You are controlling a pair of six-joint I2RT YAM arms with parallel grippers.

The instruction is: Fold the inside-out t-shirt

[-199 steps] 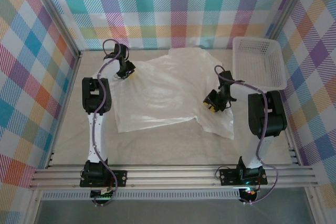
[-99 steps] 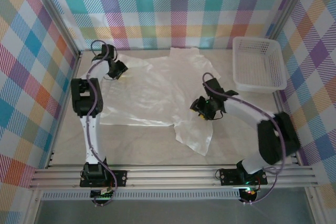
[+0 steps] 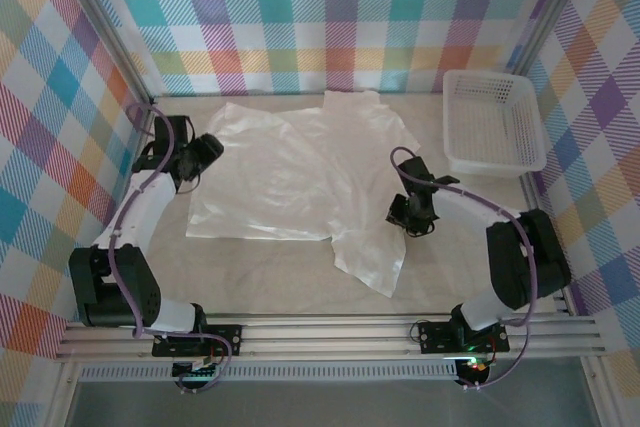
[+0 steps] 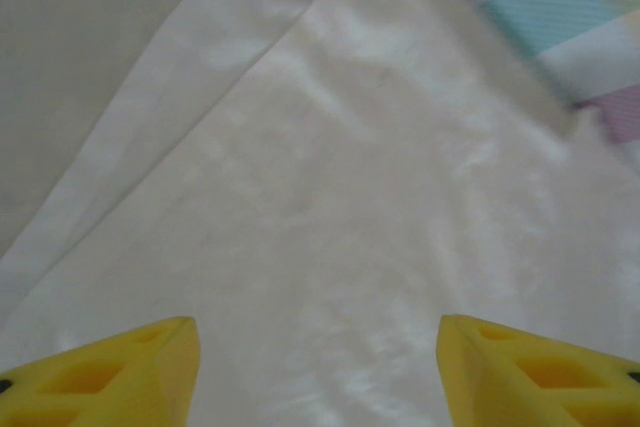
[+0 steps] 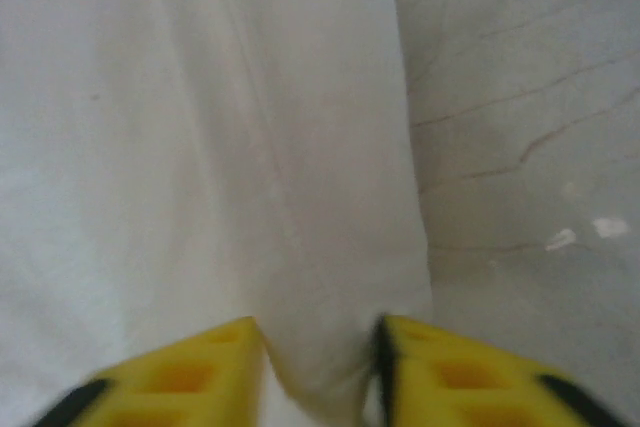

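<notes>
Your right claw [image 5: 318,352] pinches a fold at the right edge of the t-shirt [image 3: 290,172], spread rumpled across the table [image 3: 270,277]; your left claw [image 4: 315,337] hangs wide over its left part, empty. Expect light, limp cloth that drags, so grip hems and corners.
</notes>
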